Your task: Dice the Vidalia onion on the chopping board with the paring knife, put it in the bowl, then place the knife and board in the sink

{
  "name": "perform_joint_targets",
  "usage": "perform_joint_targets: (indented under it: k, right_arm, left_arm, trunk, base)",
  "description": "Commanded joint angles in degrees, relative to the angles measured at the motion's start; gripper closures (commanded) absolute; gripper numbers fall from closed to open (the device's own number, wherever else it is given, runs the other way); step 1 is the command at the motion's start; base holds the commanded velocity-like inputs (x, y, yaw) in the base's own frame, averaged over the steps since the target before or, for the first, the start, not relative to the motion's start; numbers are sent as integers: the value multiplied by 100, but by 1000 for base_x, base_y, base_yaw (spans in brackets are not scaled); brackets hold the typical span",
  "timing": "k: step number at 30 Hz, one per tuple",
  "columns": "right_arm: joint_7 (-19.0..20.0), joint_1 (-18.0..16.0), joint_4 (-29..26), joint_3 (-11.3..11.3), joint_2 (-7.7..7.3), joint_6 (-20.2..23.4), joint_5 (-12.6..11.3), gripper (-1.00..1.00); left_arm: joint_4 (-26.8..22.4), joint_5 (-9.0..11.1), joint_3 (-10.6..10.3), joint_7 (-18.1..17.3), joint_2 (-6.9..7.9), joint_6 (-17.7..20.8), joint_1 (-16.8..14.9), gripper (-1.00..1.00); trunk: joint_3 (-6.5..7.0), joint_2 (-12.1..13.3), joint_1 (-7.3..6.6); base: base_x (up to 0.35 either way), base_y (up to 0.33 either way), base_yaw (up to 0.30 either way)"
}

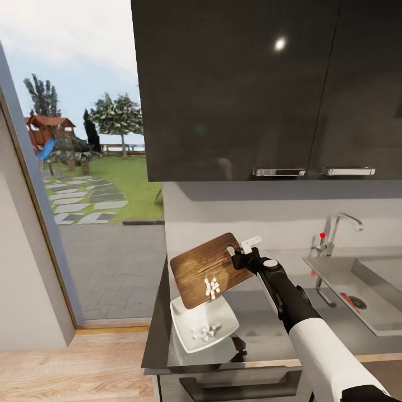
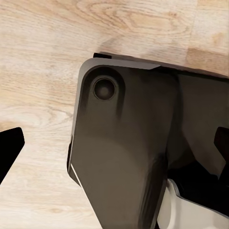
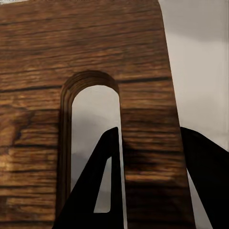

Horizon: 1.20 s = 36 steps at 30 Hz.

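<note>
The right end effector (image 1: 241, 258) is clamping the chopping board (image 1: 211, 269) at its handle end, holding it lifted off the surface (image 1: 262, 329) and tilted down toward the bowl (image 1: 203, 324). In the right wrist view the dark fingers (image 3: 107, 181) are gripping the chopping board (image 3: 86, 57) on the strip of wood beside its arched handle slot, one finger on each side of that strip.

Bits of diced onion (image 1: 212, 287) are clinging to the lower part of the tilted board, just above the bowl, and more white cubes are lying inside the bowl. The bowl is sitting near the front left corner of the grey surface, directly beneath the board's lowered edge.

To the right, the sink (image 1: 363, 290) is set into the surface, with its curved chrome tap (image 1: 338, 231) carrying a red dot. Something red is lying near the round drain in the basin, too small to make out.

Dark glossy wall cabinets (image 1: 262, 89) with metal handles are hanging above. No brand names, labels or writing can be read anywhere.

The left wrist view is looking down at a dark robot body part (image 2: 129, 157) over a light wooden floor (image 2: 43, 57); black finger tips are sitting at opposite edges of that picture, so the left end effector is standing apart, holding nothing.
</note>
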Motion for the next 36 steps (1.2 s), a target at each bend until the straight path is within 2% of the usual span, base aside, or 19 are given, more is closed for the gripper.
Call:
perform_joint_targets:
  k: [1, 36]
  right_arm:
    - [40, -1, -5, -7, 2, 18, 57, 100]
    - [30, -1, -1, -31, -2, 8, 59, 100]
  left_arm:
    - [27, 58, -25, -36, 0, -39, -8, -100]
    - [27, 54, -31, -36, -5, -39, -8, -100]
  trunk:
    - [-3, -5, 2]
    - [-3, -5, 2]
  base:
    - [0, 0, 0]
    - [0, 0, 0]
